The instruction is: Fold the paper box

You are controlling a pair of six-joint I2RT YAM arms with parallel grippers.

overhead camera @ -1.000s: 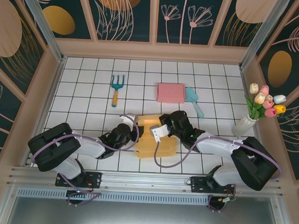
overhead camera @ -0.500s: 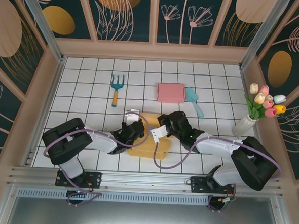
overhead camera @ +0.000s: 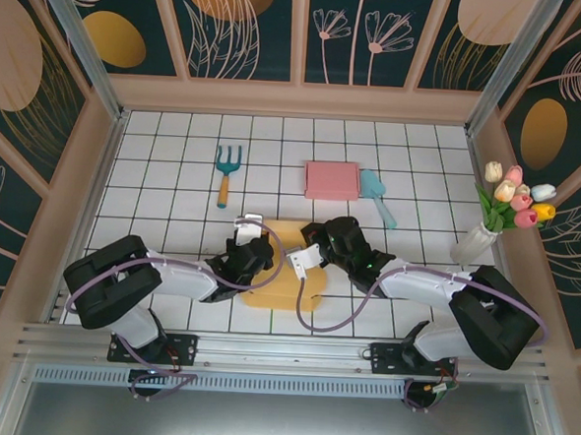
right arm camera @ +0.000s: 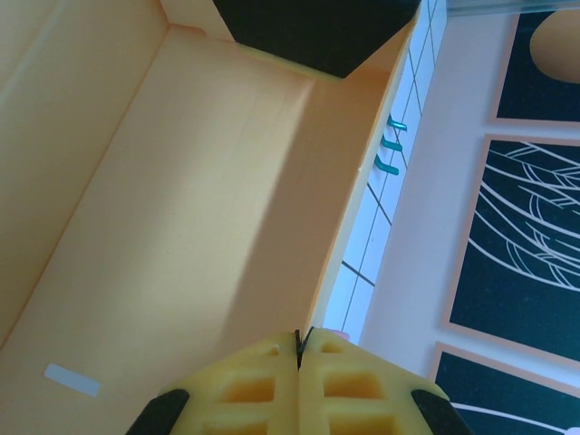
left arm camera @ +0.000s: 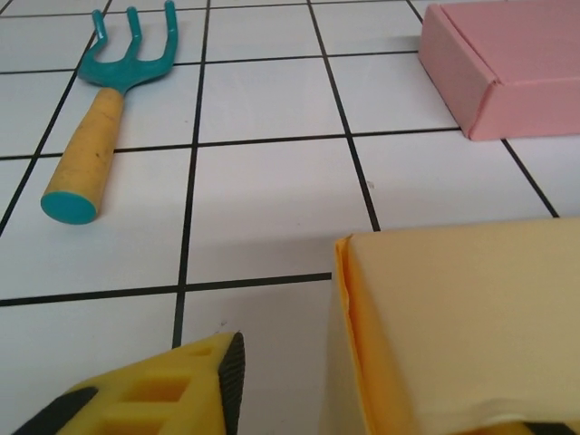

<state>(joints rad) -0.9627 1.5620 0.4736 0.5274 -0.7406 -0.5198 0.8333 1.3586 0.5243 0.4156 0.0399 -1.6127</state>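
box: the yellow paper box is sitting on the white-tiled worktop between the two arms, part-folded, just nearer than the pink box.
step: looks like mid-fold, walls going up.
left gripper: hugging the box's left wall; jaws parted, but can't tell if it's actually pinching anything.
right gripper: fingers pressed fully together, nosing into the open inside of the box.
next: probably needs one gripper bracing while the other is tucking a flap.
writing: nothing readable; just a blank white sticker inside.
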